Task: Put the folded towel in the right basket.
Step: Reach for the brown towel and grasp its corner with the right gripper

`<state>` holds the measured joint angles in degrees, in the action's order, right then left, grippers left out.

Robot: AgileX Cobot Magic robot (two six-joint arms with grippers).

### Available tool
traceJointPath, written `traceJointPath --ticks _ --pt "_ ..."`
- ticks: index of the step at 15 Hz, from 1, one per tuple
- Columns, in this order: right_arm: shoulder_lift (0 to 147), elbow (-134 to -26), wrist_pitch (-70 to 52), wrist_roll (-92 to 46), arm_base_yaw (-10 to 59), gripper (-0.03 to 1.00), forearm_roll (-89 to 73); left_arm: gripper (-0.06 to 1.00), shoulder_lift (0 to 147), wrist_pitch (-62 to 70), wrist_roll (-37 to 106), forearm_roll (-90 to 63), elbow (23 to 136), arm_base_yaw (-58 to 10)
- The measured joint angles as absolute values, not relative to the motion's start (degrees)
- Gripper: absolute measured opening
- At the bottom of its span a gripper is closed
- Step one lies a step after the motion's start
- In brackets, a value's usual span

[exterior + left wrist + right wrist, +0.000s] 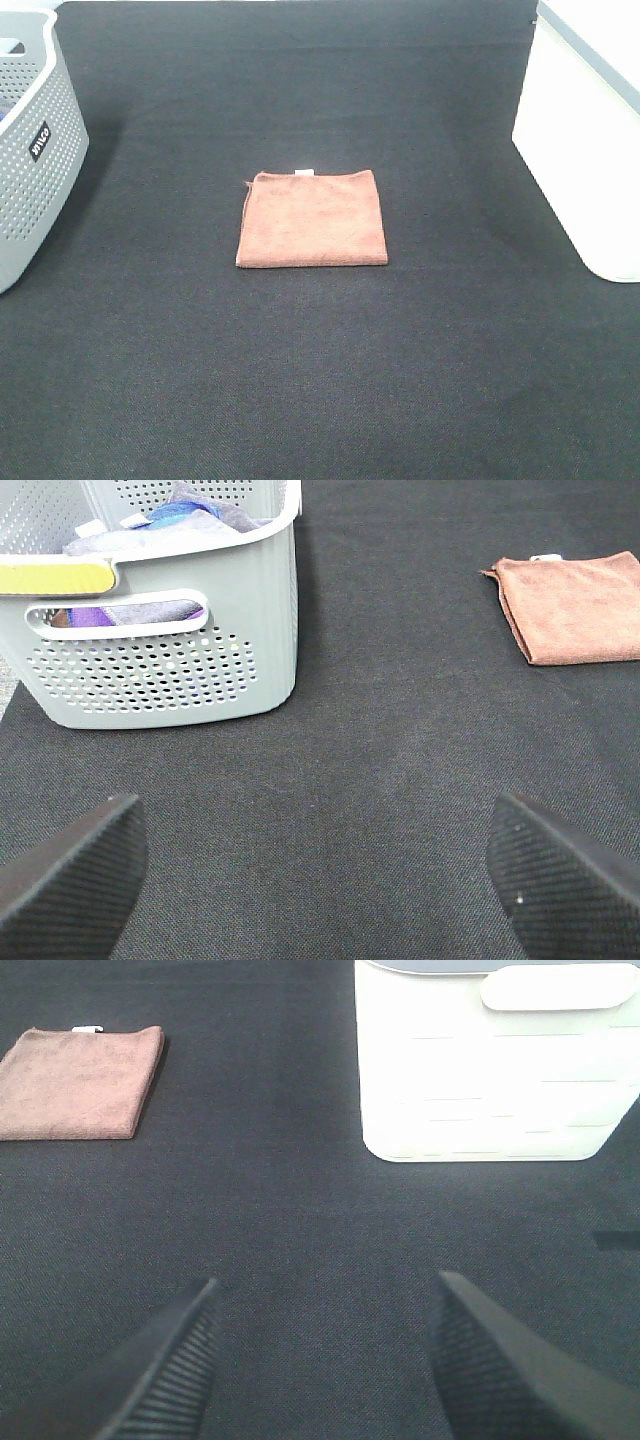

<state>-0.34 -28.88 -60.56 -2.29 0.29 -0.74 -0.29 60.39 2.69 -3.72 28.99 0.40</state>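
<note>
- From the high camera, the folded towel (312, 218) lies flat in the middle of the worktop (320, 400). It is a rust-brown terry square with stitched edges and a small white tag on its far edge.
- The worktop is covered in a dark, finely woven mat.
- At the left edge stands a grey perforated basket (30, 170) with a black label (38, 141). The right basket (590, 140), smooth white plastic with rounded corners, stands at the right edge. Both are cut off by the frame and stand well apart from the towel.
- No arm shows in this view.
- In the left wrist view, the left gripper (315, 880) shows two dark, ribbed jaws spread wide over bare mat, holding nothing.
- The grey basket holds crumpled cloths (170, 520) in blue and purple, only partly seen.
- In the right wrist view, the right gripper (325, 1360) also has its ribbed jaws apart and empty. The white basket's top is cropped, so its inside is hidden.
</note>
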Motion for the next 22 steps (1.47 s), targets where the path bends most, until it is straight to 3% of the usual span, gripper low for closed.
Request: traceJointPath --ticks 22 --pt "-0.3 -28.9 -60.6 -2.3 0.3 0.58 -0.7 0.87 -0.3 60.4 2.7 -3.7 29.0 0.4"
